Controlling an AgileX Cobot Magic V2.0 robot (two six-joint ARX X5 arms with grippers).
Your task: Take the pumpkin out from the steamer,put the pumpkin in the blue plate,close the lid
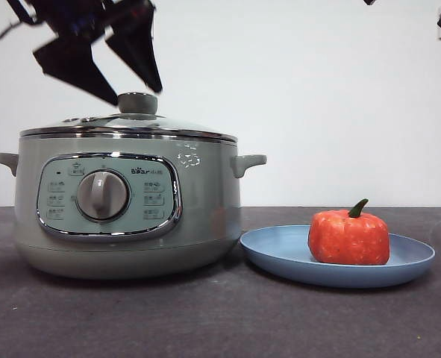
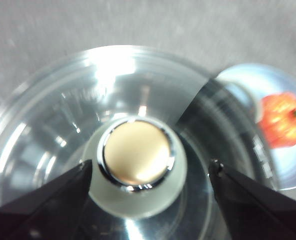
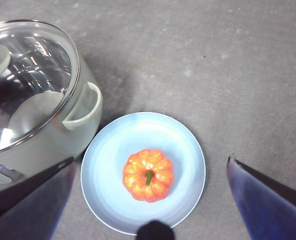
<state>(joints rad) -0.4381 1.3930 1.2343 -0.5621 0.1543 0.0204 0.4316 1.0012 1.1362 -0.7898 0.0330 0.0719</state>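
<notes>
The sage-green steamer (image 1: 127,201) stands at the left with the glass lid (image 1: 127,127) resting on its rim. My left gripper (image 1: 116,78) hovers open just above the lid's knob (image 2: 140,155), its two jaws on either side of the knob and clear of it. The orange-red pumpkin (image 1: 348,237) sits upright in the blue plate (image 1: 280,257) to the right of the steamer. My right gripper (image 3: 150,172) is open high above the pumpkin (image 3: 148,175) and plate (image 3: 112,160), holding nothing.
The steamer's side handle (image 1: 248,162) juts toward the plate. The dark grey tabletop (image 1: 220,321) runs in front of both. A white wall stands behind.
</notes>
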